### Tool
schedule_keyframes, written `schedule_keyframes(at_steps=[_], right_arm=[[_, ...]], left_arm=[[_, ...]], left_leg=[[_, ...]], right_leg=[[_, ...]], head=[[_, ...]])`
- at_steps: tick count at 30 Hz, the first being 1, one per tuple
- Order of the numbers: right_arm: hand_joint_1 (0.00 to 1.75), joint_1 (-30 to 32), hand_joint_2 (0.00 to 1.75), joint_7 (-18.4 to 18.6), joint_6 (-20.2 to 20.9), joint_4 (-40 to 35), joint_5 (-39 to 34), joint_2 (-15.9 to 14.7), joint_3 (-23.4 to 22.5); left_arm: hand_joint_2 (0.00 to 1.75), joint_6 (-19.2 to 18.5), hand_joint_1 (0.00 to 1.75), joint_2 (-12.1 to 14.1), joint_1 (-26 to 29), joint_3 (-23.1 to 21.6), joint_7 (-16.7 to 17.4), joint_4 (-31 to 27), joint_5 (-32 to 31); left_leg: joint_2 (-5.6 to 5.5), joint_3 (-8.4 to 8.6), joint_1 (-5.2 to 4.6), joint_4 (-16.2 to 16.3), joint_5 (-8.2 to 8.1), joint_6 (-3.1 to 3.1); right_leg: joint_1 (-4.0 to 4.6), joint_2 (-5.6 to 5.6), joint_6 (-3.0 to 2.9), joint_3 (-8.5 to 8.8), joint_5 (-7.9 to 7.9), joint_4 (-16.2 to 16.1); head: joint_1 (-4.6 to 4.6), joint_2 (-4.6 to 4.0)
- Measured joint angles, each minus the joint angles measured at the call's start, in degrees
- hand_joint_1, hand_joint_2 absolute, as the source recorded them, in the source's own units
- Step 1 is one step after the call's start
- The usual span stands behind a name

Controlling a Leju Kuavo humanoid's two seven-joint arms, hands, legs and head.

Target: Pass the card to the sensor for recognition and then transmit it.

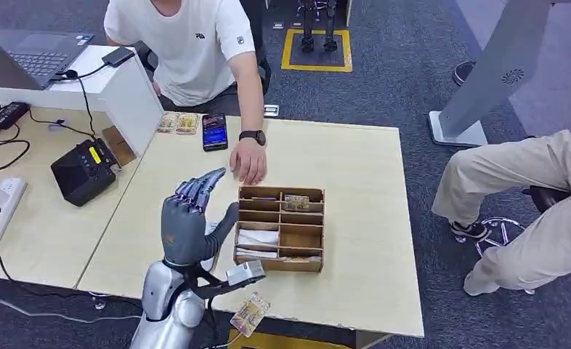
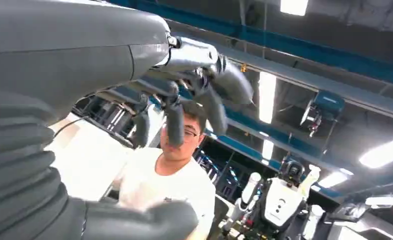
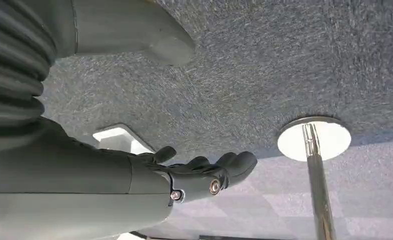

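Overhead, pale wooden table on grey carpet, left hand raised, spread, empty, right hand loosely spread, empty.

- The left hand stands just left of the box and leaves the white sheets there in view.
- The cards in the box are too small to read.
- The person's head is cut off by the head view's top edge; in the left wrist view blurred fingers cover part of the face.
- A second person is cut by the right edge; just legs and a bit of an arm show.
- The laptop runs off the top-left corner.
- The tag hanging by the table's near edge is unreadable.
- The right hand's fingertips show past its own knuckles.
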Motion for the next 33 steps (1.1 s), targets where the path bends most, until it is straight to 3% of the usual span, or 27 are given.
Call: schedule_keyframes(at_steps=[6,7,12,13,17,22,33], right_arm=[[0.00,0.0,1.75,-0.4,0.0,0.6,1.0,0.0,0.0],[0.00,0.0,1.75,-0.5,0.0,0.7,1.0,0.0,0.0],[0.00,-0.1,1.75,-1.0,0.0,1.2,2.0,0.0,0.0],[0.00,-0.1,1.75,-1.0,0.0,1.3,2.1,0.0,0.0],[0.00,-0.1,1.75,-1.1,0.0,1.6,2.9,0.0,0.0],[0.00,-0.3,1.75,-1.4,0.0,2.1,3.9,-0.2,0.0],[0.00,-0.9,1.75,-2.0,0.0,3.4,6.2,-0.6,0.0]], left_arm=[[1.75,0.1,0.00,0.5,0.9,-0.1,4.5,0.0,-9.0],[0.00,0.1,0.00,0.8,0.9,-0.5,6.0,0.0,-10.5],[0.00,0.1,0.00,4.0,0.4,-5.7,15.1,0.0,-15.3],[1.75,0.1,0.00,4.6,0.1,-7.0,16.3,0.3,-16.0],[1.75,0.1,0.00,6.4,-1.1,-10.7,18.7,1.4,-17.5],[1.75,0.1,0.00,8.2,-4.3,-15.1,24.1,5.0,-18.7],[1.75,-1.9,0.00,10.2,-13.5,-22.2,32.1,18.2,-20.7]], left_leg=[[0.01,0.00,-0.02,0.0,0.00,0.00],[0.00,0.00,-0.02,0.0,0.00,0.00],[0.00,0.02,-0.01,0.0,0.00,0.00],[0.00,0.02,-0.01,0.0,0.00,0.00],[0.00,0.02,-0.01,0.0,0.00,0.00],[-0.01,0.02,-0.02,0.0,0.01,0.01],[0.00,0.04,-0.01,0.0,0.03,0.01]], right_leg=[[-0.01,0.00,0.00,0.00,0.00,0.0],[-0.01,0.00,0.00,0.00,0.00,0.0],[-0.01,0.00,0.00,0.00,0.00,0.0],[-0.01,0.00,0.00,0.00,0.00,0.0],[0.00,0.00,0.00,0.00,0.00,0.0],[-0.01,-0.01,0.00,0.01,0.01,0.0],[-0.01,0.01,-0.04,0.00,0.05,0.0]], head=[[0.00,0.00],[0.00,0.00],[0.00,0.00],[0.00,0.00],[0.00,0.00],[-0.02,0.00],[-0.02,0.00]])
